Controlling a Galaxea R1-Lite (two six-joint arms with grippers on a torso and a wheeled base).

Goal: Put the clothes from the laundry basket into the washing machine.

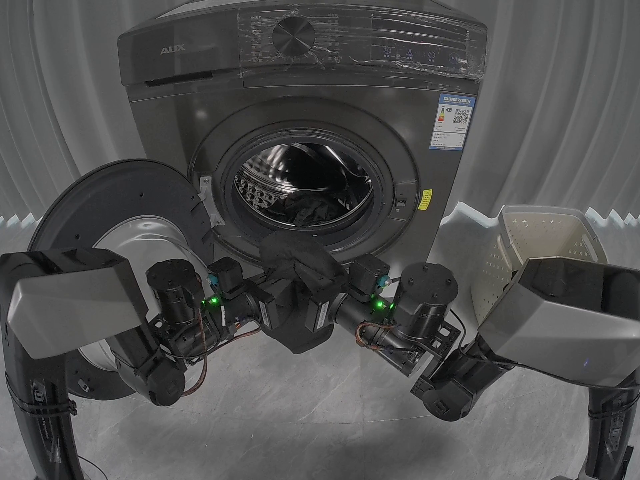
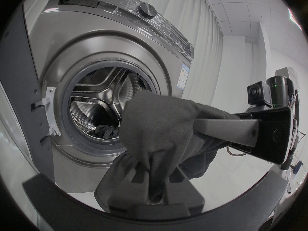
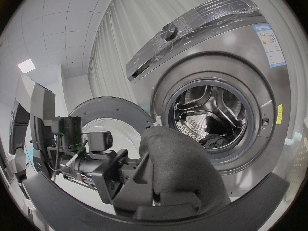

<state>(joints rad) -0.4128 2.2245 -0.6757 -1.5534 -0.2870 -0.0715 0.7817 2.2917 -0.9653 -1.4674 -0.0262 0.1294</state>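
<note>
A dark garment (image 1: 298, 261) hangs bunched just below the washing machine's (image 1: 300, 108) open round port, held between both grippers. My left gripper (image 2: 156, 190) is shut on its lower fold, and my right gripper (image 3: 166, 198) is shut on the cloth from the other side. In the head view the two meet at the cloth's middle, left gripper (image 1: 283, 305) beside right gripper (image 1: 325, 303). Another dark piece of clothing (image 1: 308, 206) lies inside the steel drum. The white laundry basket (image 1: 543, 231) stands to the machine's right, its inside hidden behind my right arm.
The machine's round door (image 1: 117, 221) is swung open to the left, close behind my left arm. Pale curtains hang behind the machine. Grey floor (image 1: 293, 408) lies below the arms.
</note>
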